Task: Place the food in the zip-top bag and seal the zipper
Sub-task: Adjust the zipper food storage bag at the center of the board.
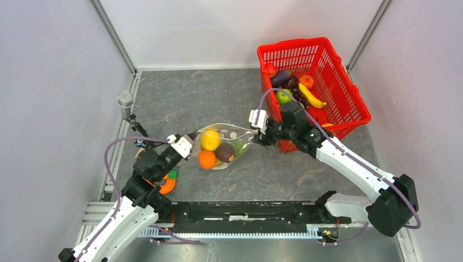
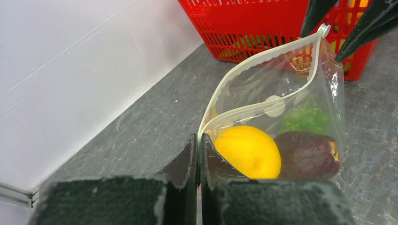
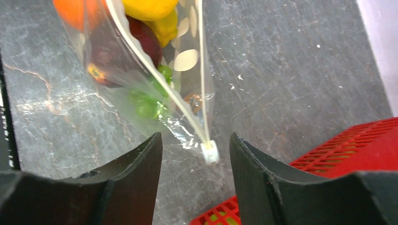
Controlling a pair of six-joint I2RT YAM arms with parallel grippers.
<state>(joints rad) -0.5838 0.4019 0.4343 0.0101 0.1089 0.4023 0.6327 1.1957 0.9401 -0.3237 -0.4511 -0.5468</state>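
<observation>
Mid-desk, between the two arms, the zip-top bag (image 1: 221, 144) rests on the grey desk (image 1: 180, 98), with its mouth edge running from one gripper to the other. Contents seen through the clear film: a yellow lemon (image 1: 210, 140), an orange (image 1: 207, 159), a dark purple piece (image 1: 225, 152) and a green leafy piece (image 1: 239, 146). The left gripper (image 2: 198, 145) is clamped tight on the bag's left end, with the zipper (image 2: 244, 110) edge pinched between its fingers. The two zipper tracks bow apart along the middle, so the mouth is unsealed. The white slider tab (image 3: 210, 152) sits at the bag's right end. The right gripper (image 3: 196, 140) has its jaws spread to either side of that tab, and neither finger touches it. To the right, at the back of the desk, stands the red basket (image 1: 327, 60), just behind the right gripper. It holds a banana (image 1: 312, 97), a green apple (image 1: 283, 96), an eggplant (image 1: 281, 77) and a small orange-red piece (image 1: 306, 81). An orange flat toy (image 1: 168, 183) lies on the desk beside the left arm, well apart from the bag.
</observation>
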